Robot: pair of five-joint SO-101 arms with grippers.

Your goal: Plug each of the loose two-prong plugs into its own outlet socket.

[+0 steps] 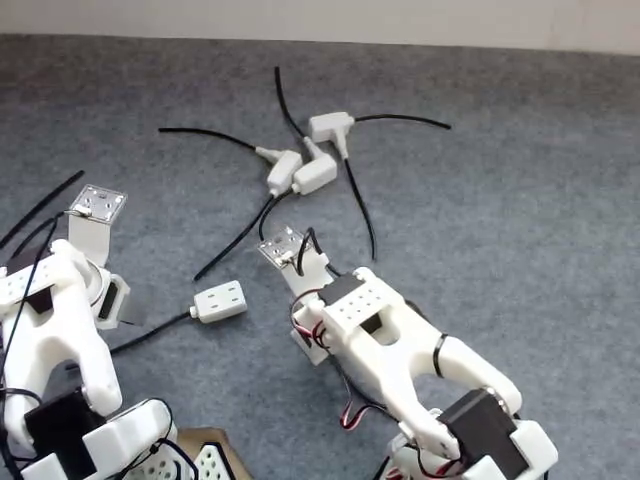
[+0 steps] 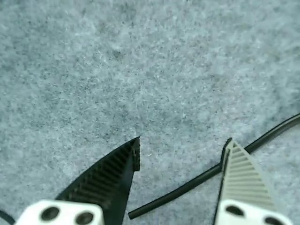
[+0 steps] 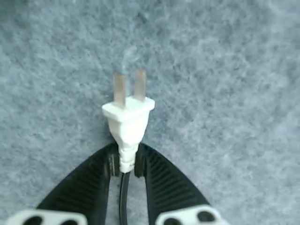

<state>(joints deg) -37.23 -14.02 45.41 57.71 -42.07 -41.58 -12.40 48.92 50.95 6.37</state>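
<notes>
My right gripper is shut on the neck of a white two-prong plug. The plug's prongs point away from the gripper, over bare carpet. In the high view this gripper sits mid-table, a short way right of a white outlet socket that lies flat on its black cord. My left gripper stands open above the carpet, and a loose black cord runs between its fingers. From overhead it is at the far left, apart from the socket. Three more white connector bodies with black cords lie farther back.
The floor is grey carpet. Black cords spread out from the cluster at the back, one trailing toward the right arm. More cables cross the left edge. A brown board pokes in at the bottom between the arm bases.
</notes>
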